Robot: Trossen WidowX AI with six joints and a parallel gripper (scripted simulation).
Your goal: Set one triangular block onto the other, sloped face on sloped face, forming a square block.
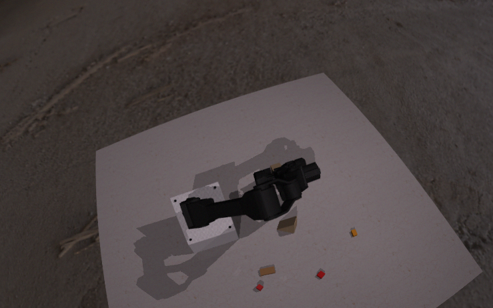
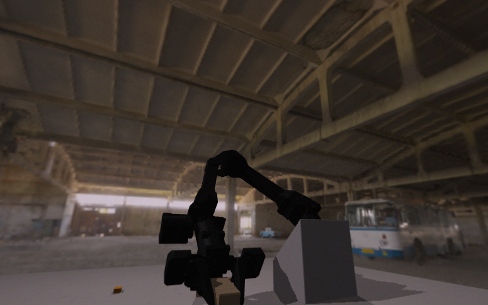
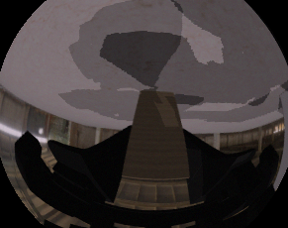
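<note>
One tan triangular block (image 3: 152, 149) (image 2: 226, 292) sits between my gripper's fingers (image 3: 154, 130) (image 2: 222, 290), which are closed on it. In the top view only a tan corner of this block (image 1: 275, 166) shows beside the black wrist. I cannot tell whether it touches the table (image 1: 355, 153). The other tan triangular block (image 1: 287, 225) lies on the table to the near side of the arm, well apart from the gripper and touching nothing else.
The arm's white base mount (image 1: 217, 233) (image 2: 313, 261) stands at the middle left. A small tan block (image 1: 267, 270), two red cubes (image 1: 320, 274) (image 1: 259, 287) and an orange cube (image 1: 353, 232) (image 2: 117, 290) lie near the front.
</note>
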